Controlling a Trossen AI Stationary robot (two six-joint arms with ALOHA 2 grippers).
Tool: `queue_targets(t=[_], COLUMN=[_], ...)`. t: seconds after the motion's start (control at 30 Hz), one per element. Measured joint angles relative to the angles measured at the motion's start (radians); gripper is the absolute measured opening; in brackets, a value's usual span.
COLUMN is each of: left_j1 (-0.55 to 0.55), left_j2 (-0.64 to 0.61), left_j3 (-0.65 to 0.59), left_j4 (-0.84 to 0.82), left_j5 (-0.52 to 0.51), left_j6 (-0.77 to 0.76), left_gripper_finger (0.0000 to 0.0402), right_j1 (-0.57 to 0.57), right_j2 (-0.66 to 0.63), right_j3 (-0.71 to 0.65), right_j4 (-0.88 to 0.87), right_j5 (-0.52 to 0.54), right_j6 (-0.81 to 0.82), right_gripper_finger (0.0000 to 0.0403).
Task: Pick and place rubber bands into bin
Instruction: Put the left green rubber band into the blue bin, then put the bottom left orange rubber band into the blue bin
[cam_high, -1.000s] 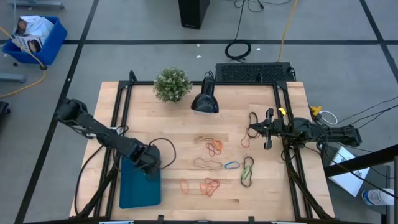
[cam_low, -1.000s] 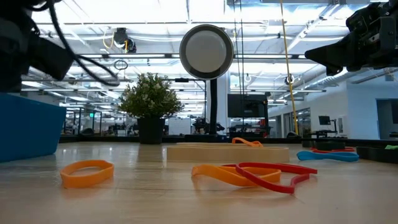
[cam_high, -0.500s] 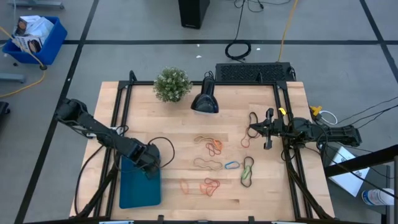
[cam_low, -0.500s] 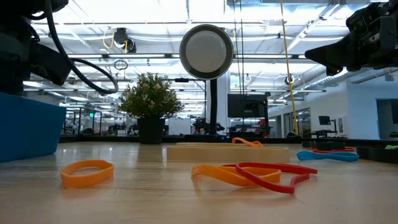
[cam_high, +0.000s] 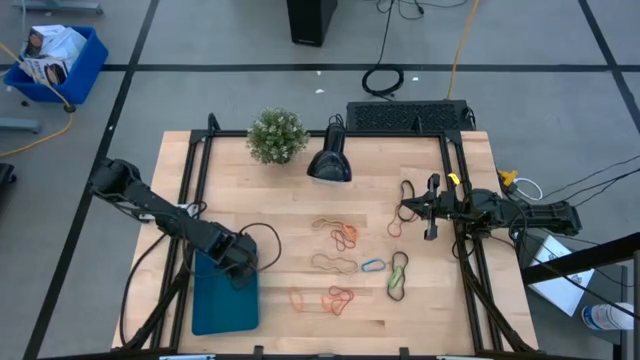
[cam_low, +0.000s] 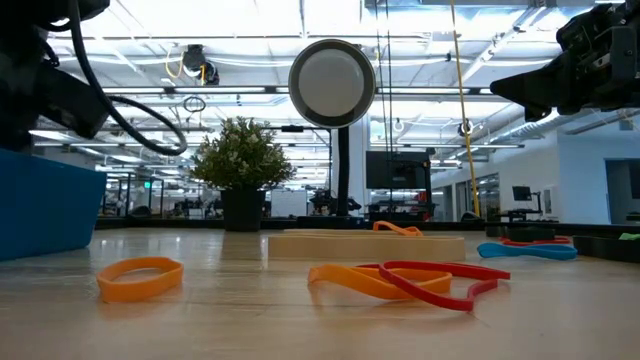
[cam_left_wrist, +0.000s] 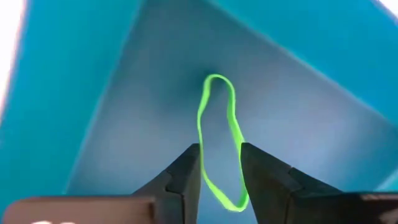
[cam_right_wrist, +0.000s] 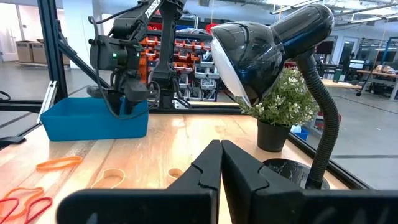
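The teal bin (cam_high: 222, 305) lies at the table's near left. My left gripper (cam_high: 238, 268) hovers over its far end, open, pointing down into it (cam_left_wrist: 221, 165). A bright green rubber band (cam_left_wrist: 199, 124) stretches out over the bin's floor (cam_left_wrist: 292, 118), its near end in the gap between my fingers. Several more rubber bands lie on the wood: orange (cam_high: 343, 236), tan (cam_high: 333, 263), blue (cam_high: 373, 265), green and dark (cam_high: 398, 276), orange and red (cam_high: 336, 298). My right gripper (cam_high: 404, 209) waits shut at the table's right (cam_right_wrist: 221, 155). My left gripper stands with one finger on either side of the green band's near end (cam_left_wrist: 229, 200); whether the fingers touch the band I cannot tell. The fingers point down into the bin, and the band runs lengthwise away from them.
A black desk lamp (cam_high: 328, 163) and a potted plant (cam_high: 277, 135) stand at the table's far side. Dark loops (cam_high: 408, 191) lie close to my right gripper. In the low view an orange band (cam_low: 140, 277) and a red-orange tangle (cam_low: 410, 280) lie nearest.
My left arm has shifted a little above the bin; in the low view its cable loop has shifted a little too. The bands on the table and my right arm have kept still.
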Motion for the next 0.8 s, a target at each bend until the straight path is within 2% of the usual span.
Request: queue_targets(t=[0.2,0.5,0.8], left_j1=[0.0,0.004,0.007], left_j2=[-0.004,-0.011,-0.075], left_j3=[0.0,0.0,0.05], left_j4=[0.0,-0.029,-0.03], left_j5=[0.045,0.027,0.0], left_j6=[0.014,-0.014,0.076], left_gripper_finger=[0.0124,0.0124,0.0124], right_j1=[0.0,0.0,0.0], right_j2=[0.0,0.0,0.0], right_j3=[0.0,0.0,0.0], right_j4=[0.0,0.009,0.014], right_j5=[0.0,0.0,0.0], right_j6=[0.0,-0.003,-0.005], right_gripper_finger=[0.0004,0.0004,0.0004])
